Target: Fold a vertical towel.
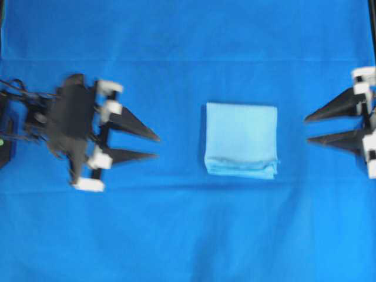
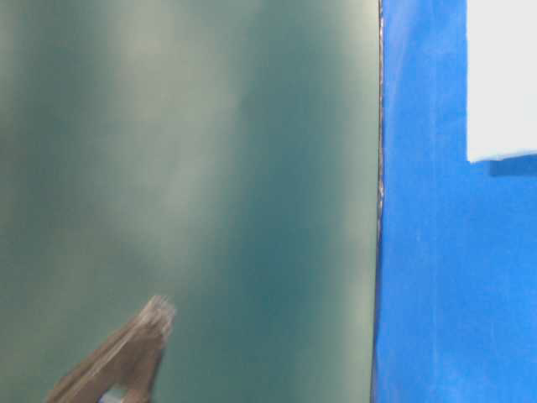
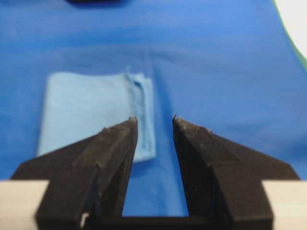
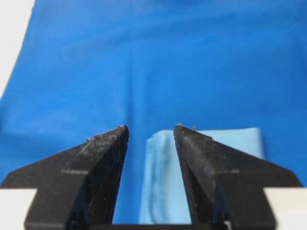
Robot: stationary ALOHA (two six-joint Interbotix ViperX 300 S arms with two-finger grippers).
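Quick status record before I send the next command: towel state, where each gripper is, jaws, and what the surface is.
towel: light blue towel folded into a compact rectangle, layered edges at its near side in the overhead view, lying flat mid-table
left gripper: left gripper off to the towel's left, clear of it, tips pointing toward it
left jaws: apart, nothing between them
right gripper: right gripper off to the towel's right, clear of it
right jaws: apart, empty
surface: dark blue table sheet
contact: neither gripper touches the towel
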